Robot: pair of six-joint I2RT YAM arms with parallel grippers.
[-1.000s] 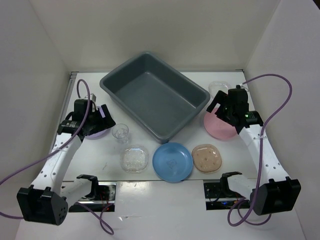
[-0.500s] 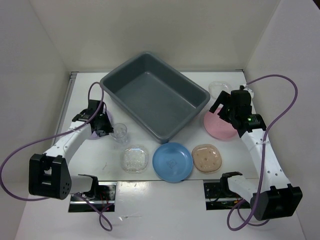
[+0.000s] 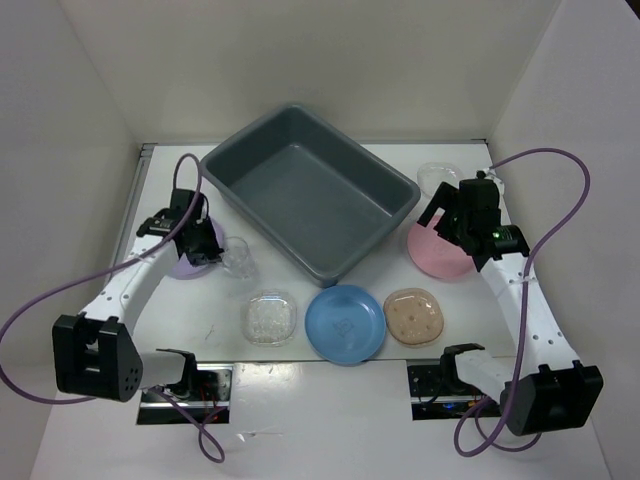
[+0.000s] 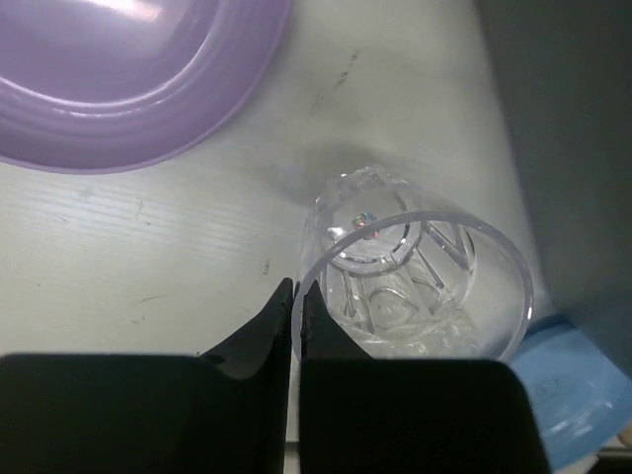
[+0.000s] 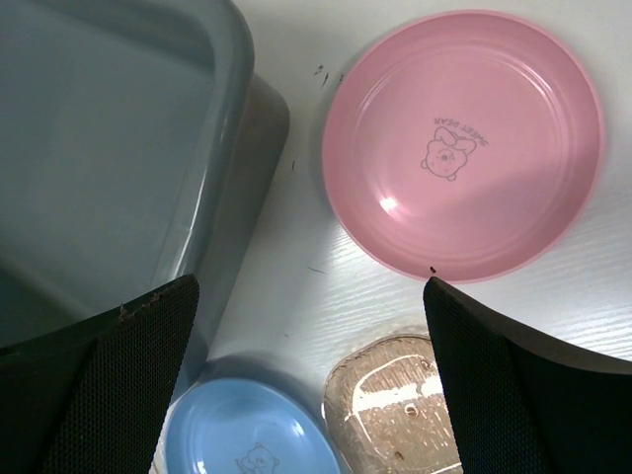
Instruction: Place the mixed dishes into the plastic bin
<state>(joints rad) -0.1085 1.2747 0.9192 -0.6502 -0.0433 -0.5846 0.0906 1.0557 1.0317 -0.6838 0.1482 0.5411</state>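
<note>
My left gripper (image 3: pixel 213 252) is shut on the rim of the small clear cup (image 3: pixel 240 258), beside the lavender plate (image 3: pixel 192 266). In the left wrist view the left gripper (image 4: pixel 294 296) pinches the cup (image 4: pixel 415 276) wall, one finger inside and one outside. The plastic bin (image 3: pixel 215 165) sits at the centre back, with nothing showing inside. Along the front lie a clear dish (image 3: pixel 268 318), a blue plate (image 3: pixel 345 323) and a tan dish (image 3: pixel 413 315). My right gripper (image 3: pixel 450 215) hangs open above the pink plate (image 3: pixel 440 258). Between the open jaws of the right gripper (image 5: pixel 308 286) there are bare table, the blue plate and the tan dish.
Another clear dish (image 3: pixel 435 177) lies at the back right behind the right arm. White walls close in the table on three sides. In the left wrist view the bin wall (image 4: pixel 573 148) stands close to the right of the cup. Purple cables loop beside both arms.
My left gripper came down beside the lavender plate and closed on the cup's rim; the cup shifted slightly left. The right arm barely moved.
</note>
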